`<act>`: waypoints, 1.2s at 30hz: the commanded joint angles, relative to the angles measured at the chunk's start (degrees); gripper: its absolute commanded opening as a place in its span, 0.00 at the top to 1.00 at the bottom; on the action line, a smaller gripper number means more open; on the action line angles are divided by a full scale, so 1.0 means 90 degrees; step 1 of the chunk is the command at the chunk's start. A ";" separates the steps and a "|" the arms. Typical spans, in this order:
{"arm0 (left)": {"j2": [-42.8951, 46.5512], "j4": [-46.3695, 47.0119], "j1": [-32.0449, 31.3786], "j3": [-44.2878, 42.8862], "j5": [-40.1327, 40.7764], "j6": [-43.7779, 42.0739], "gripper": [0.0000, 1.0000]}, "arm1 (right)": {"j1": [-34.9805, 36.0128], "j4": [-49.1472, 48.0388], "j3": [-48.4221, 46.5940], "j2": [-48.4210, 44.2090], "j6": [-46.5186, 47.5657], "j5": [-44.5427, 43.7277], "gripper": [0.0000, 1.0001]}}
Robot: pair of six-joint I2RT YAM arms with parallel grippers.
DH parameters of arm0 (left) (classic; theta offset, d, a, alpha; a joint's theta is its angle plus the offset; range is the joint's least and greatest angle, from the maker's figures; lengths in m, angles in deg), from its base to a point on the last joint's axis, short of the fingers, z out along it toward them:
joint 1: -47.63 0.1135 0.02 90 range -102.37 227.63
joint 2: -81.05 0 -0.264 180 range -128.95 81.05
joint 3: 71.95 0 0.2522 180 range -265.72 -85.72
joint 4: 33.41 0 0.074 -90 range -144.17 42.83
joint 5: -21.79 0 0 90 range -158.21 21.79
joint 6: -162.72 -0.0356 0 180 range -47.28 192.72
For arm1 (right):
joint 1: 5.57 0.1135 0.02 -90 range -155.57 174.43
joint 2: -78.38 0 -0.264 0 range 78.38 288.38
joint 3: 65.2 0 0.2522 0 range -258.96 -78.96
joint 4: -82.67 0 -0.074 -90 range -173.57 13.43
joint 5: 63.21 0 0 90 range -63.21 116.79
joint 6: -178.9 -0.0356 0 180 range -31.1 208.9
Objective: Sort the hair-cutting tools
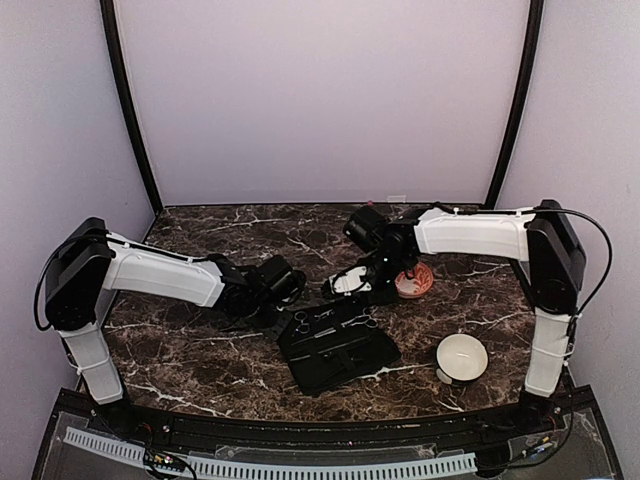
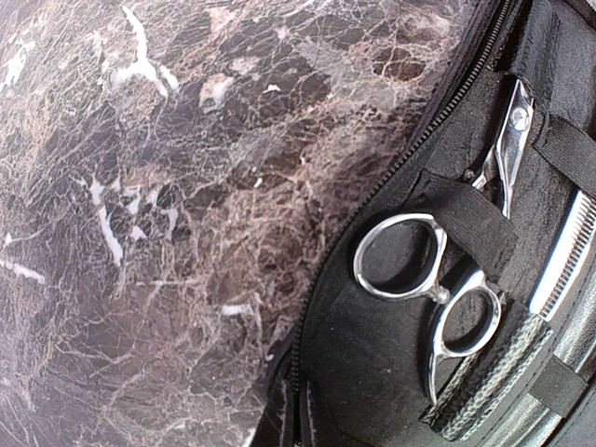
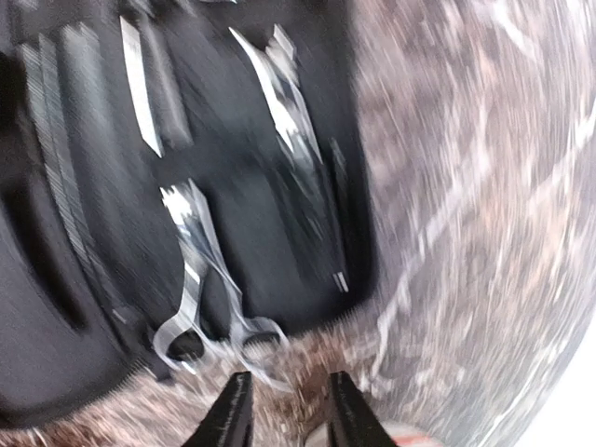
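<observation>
Right gripper (image 3: 289, 384) hangs with its black fingers slightly parted and nothing between them, just short of the looped handles of the shiny steel scissors (image 3: 207, 289). Those lie in the flat black fabric case (image 3: 47, 363) near a ridged dark comb (image 3: 58, 158). Left gripper (image 1: 272, 283) is clenched tight, low over the veiny brown marble desk (image 1: 180, 360), pinching the case's edge.

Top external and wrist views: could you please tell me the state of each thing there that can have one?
Left gripper: shut.
Right gripper: open, empty.
Case: open, lying flat.
Scissors in the left wrist view: closed, tucked under a strap.
Scissors nearest the right gripper: closed, in the case.
White bowl: upright.
Orange bowl: upright, partly hidden.
</observation>
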 commanded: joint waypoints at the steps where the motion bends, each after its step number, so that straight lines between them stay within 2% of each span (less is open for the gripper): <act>1: 0.0184 0.0161 0.0016 0.0059 -0.0073 0.0072 1.00 | -0.0378 0.0258 -0.0013 -0.0017 -0.0133 0.0182 0.77; 6: 0.0247 0.0106 0.0011 0.0048 -0.0063 0.0076 1.00 | -0.0419 0.0282 0.0011 0.0104 -0.0080 0.0334 0.78; 13: 0.0292 0.0116 0.0016 0.0086 -0.0078 0.0161 1.00 | -0.0411 0.0335 0.0036 0.0279 -0.0027 0.0660 0.72; 20: 0.0292 0.0129 0.0017 0.0127 -0.0096 0.0182 1.00 | -0.0410 0.0338 0.0099 0.0440 0.0037 0.0733 0.71; 36: 0.0317 0.0204 0.0014 0.0262 -0.0124 0.0260 1.00 | -0.0128 0.0368 -0.0029 0.0897 0.0088 0.0625 0.83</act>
